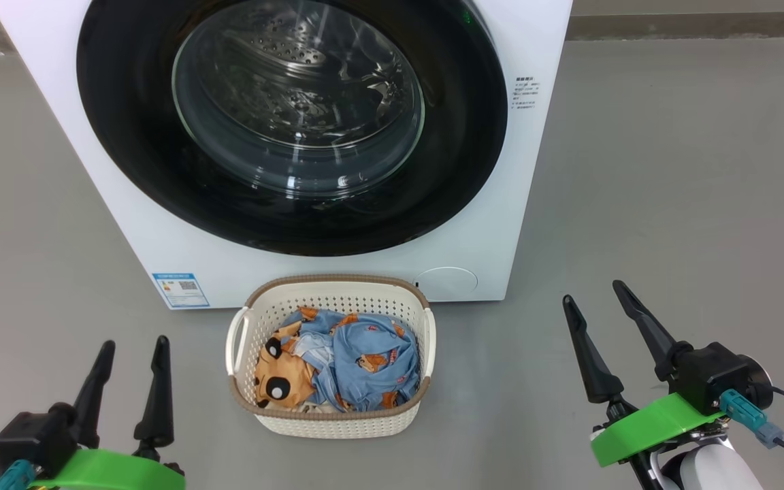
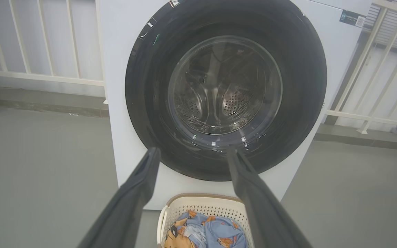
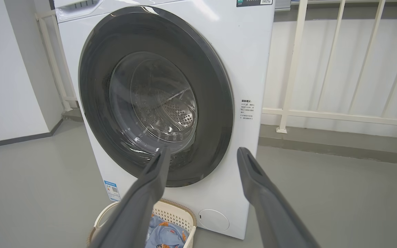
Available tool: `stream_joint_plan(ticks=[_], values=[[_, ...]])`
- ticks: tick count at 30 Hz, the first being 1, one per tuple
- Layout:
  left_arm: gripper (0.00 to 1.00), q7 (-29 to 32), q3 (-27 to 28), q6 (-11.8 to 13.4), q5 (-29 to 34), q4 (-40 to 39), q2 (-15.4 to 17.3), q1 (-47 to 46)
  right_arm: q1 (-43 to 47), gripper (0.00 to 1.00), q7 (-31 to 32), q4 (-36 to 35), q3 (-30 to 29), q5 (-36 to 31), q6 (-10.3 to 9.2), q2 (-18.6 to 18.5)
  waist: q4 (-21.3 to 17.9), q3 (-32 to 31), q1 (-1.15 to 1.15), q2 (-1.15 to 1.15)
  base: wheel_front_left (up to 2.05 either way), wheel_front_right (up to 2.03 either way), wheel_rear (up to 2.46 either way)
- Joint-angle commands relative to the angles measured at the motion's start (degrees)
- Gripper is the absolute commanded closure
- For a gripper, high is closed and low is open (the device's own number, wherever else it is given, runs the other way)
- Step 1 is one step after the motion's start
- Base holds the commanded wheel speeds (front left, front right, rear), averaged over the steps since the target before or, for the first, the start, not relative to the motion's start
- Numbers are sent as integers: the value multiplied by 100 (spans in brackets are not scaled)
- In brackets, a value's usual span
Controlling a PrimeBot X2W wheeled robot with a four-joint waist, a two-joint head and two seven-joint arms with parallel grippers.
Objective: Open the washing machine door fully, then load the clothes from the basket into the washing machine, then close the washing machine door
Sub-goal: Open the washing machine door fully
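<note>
Head view: white washing machine (image 1: 514,204) takes the upper centre of the frame. Its round black door (image 1: 133,136) is shut flush, and the steel drum (image 1: 297,75) shows through the glass. A blue label sticker (image 1: 181,289) is at the lower left of the front panel and a round flap (image 1: 446,282) at the lower right. The basket (image 1: 337,422) sits on the grey floor (image 1: 671,204) at lower centre, just in front of the machine. The clothes (image 1: 358,357) are bunched inside it, blue fabric with an orange bear face at the left. The left gripper (image 1: 135,342) is at lower left with its fingers spread wide, holding nothing, well apart from the basket. The right gripper (image 1: 593,291) is at lower right, also spread wide and empty, off to the basket's right.

Left wrist view: the door fills the centre of the frame, closed. The two dark fingers (image 2: 133,196) rise from the bottom edge, wide apart, with nothing between the tips. The basket with the clothes is at bottom centre, between the fingers. A white railing (image 2: 47,74) runs behind the machine on both sides.

Right wrist view: the machine is left of centre, seen at an angle, door closed. The fingers are wide apart and empty. The basket is at lower left, partly hidden behind one finger, with blue cloth showing inside. The railing is at the right.
</note>
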Motion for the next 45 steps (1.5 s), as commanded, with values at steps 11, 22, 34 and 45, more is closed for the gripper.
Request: stream_joint_plan(ticks=[11, 22, 34, 45], values=[[0, -37, 211, -9, -2, -100, 114, -264, -177, 0, -69, -105, 80, 98, 9, 16, 8, -14, 0, 0, 0, 0, 0], [0, -37, 213, -9, -20, -39, 101, -286, -169, 0, -69, -69, 9, 198, 9, 39, 49, 13, 0, 0, 0, 0, 0], [0, -37, 257, -9, -81, -45, 100, -316, -291, 0, -69, -38, -42, 221, 9, 21, 96, 141, 0, 0, 0, 0, 0], [0, -37, 440, -9, -84, -124, 6, -426, -803, 0, -69, 15, -250, 371, 9, -91, 170, 467, 0, 0, 0, 0, 0]])
